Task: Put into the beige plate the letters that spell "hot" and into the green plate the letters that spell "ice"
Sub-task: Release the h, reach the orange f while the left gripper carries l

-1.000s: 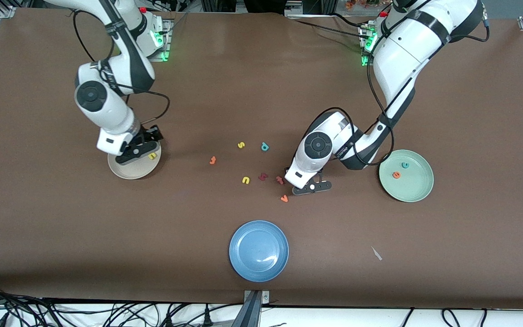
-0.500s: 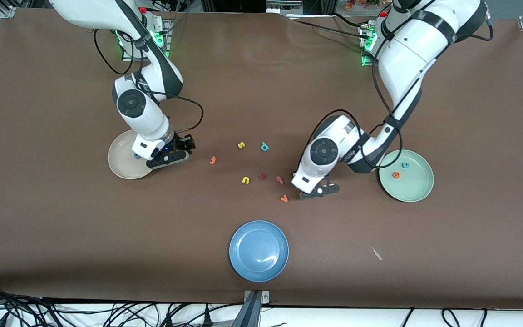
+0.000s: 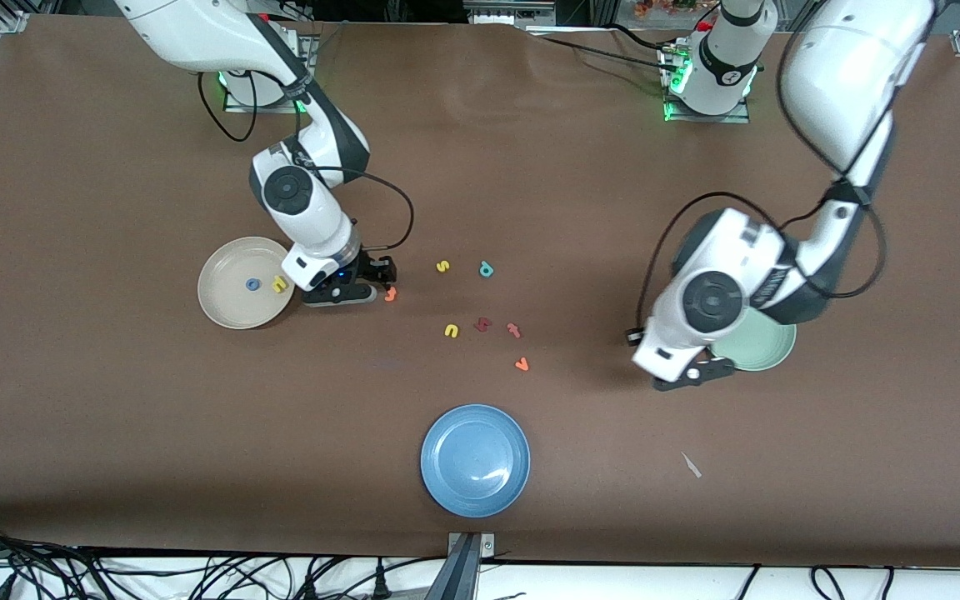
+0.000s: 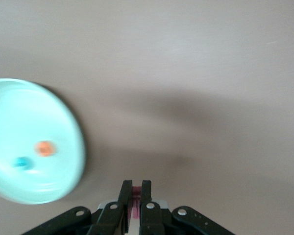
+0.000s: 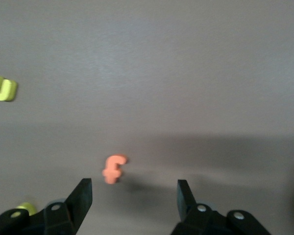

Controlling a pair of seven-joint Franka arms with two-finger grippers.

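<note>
The beige plate [image 3: 222, 304] holds the blue "o" [image 3: 253, 284] and the yellow "h" [image 3: 280, 283]. My right gripper [image 3: 367, 287] [image 5: 134, 191] is open and low, with the orange "t" [image 3: 391, 292] [image 5: 113, 169] on the table just ahead of its fingers. My left gripper [image 3: 697, 373] [image 4: 135, 185] is shut on the dark red "i" [image 4: 135, 208] over bare table beside the green plate [image 3: 772, 346] [image 4: 63, 122]. In that plate lie the orange "e" [image 4: 45, 148] and the teal "c" [image 4: 22, 162]. The left arm hides most of the plate in the front view.
Loose letters lie mid-table: yellow "s" [image 3: 442, 266], teal "p" [image 3: 486, 268], yellow "u" [image 3: 451, 331], a wider dark red letter [image 3: 482, 323], pinkish-red "t" [image 3: 514, 330] and an orange piece [image 3: 522, 363]. A blue plate [image 3: 475, 460] sits nearer the front camera.
The right gripper left the beige plate, where the yellow "h" now lies, and moved to the orange "t". The left gripper carried the dark red "i" from the letter cluster toward the green plate.
</note>
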